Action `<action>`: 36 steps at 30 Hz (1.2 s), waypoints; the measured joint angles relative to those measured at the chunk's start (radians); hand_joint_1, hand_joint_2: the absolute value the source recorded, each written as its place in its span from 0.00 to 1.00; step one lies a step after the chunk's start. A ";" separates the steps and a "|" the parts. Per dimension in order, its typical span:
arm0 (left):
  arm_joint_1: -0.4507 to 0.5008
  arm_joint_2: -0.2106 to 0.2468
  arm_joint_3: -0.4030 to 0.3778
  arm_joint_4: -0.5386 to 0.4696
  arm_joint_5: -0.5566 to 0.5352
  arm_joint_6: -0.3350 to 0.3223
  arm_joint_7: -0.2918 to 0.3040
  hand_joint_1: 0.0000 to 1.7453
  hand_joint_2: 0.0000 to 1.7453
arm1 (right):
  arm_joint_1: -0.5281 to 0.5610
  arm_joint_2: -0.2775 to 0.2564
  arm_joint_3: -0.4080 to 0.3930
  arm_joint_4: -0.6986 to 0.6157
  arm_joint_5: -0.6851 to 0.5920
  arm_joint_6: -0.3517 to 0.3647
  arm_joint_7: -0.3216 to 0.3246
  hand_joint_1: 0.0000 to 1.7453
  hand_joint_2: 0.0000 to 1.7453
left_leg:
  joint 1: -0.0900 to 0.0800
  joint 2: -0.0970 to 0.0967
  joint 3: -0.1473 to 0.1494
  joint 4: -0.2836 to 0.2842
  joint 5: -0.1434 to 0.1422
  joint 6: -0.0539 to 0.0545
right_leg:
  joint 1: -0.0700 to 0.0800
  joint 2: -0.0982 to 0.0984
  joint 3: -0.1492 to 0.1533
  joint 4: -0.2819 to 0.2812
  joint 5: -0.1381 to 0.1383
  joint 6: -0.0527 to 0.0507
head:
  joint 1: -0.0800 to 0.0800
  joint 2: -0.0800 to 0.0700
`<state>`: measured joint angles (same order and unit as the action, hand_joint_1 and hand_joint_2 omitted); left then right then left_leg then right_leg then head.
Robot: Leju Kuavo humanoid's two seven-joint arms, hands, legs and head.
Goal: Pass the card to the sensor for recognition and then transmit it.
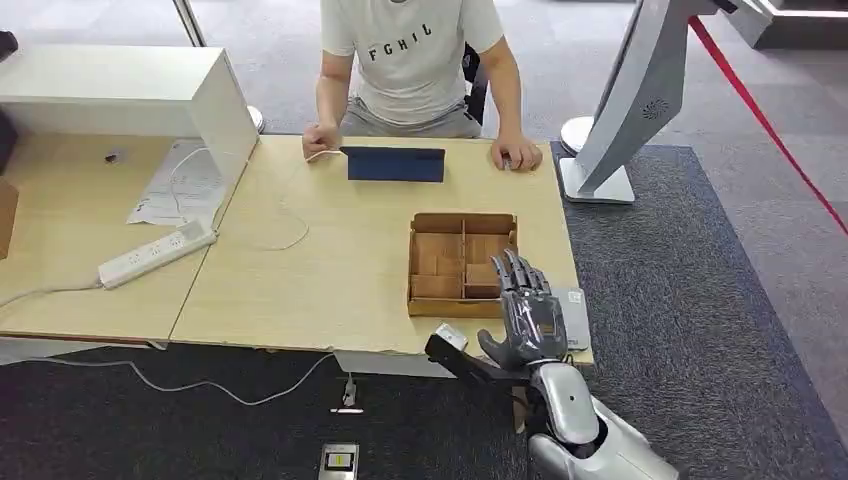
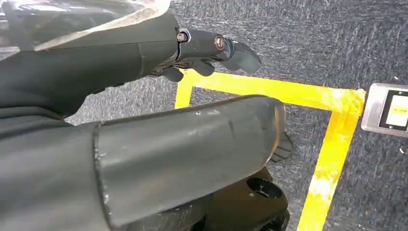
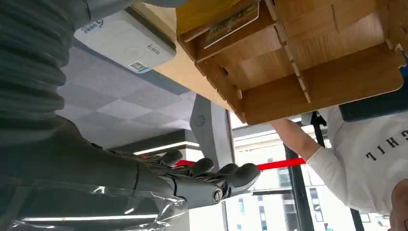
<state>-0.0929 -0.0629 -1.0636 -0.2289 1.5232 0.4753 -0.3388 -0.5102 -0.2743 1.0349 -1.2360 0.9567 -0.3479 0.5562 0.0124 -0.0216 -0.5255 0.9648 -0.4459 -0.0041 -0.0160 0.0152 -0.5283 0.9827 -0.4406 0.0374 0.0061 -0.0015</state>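
Observation:
A wooden box (image 1: 462, 262) with several compartments stands on the table's near right part. A card (image 3: 231, 21) lies flat in one compartment of the box (image 3: 308, 72). The flat white sensor (image 1: 574, 318) lies right of the box at the table's edge, also seen beside the box in the right wrist view (image 3: 126, 44). My right hand (image 1: 527, 312) is raised over the box's near right corner, fingers spread and holding nothing; its fingers (image 3: 211, 180) reach out empty. My left hand (image 2: 207, 48) hangs over the floor, empty.
A person sits across the table with both hands on it, a dark blue tablet (image 1: 396, 164) between them. A power strip (image 1: 157, 253) and papers lie on the left table. A white stand (image 1: 610, 150) is at right. On the floor are yellow tape (image 2: 332, 144) and a small device (image 1: 338, 461).

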 joint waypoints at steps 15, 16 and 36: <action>-0.001 0.001 0.000 0.000 0.011 0.001 0.011 0.00 0.00 | -0.067 0.044 0.042 0.131 -0.049 0.002 -0.048 0.00 1.00 | 0.000 0.000 0.000 0.000 0.000 0.000 | 0.000 0.000 0.000 0.000 0.000 0.000 | 0.000 0.000; -0.001 0.001 0.000 0.000 0.012 0.003 0.013 0.00 0.00 | -0.071 0.048 0.045 0.143 -0.053 0.000 -0.053 0.00 1.00 | 0.000 0.000 0.000 0.000 0.000 0.000 | 0.000 0.000 0.000 0.000 0.000 0.000 | 0.000 0.000; 0.000 0.001 0.000 0.000 0.023 0.026 0.002 0.00 0.00 | -0.107 0.078 0.088 0.282 -0.101 -0.005 -0.056 0.00 1.00 | 0.000 0.000 0.000 0.000 0.000 0.000 | 0.000 0.000 0.000 0.000 0.000 0.000 | 0.000 0.000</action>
<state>-0.0934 -0.0618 -1.0639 -0.2289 1.5465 0.5013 -0.3372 -0.6171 -0.1965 1.1234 -0.9537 0.8561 -0.3528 0.5001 0.0124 -0.0217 -0.5255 0.9649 -0.4458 -0.0041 -0.0160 0.0151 -0.5284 0.9827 -0.4406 0.0374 0.0061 -0.0015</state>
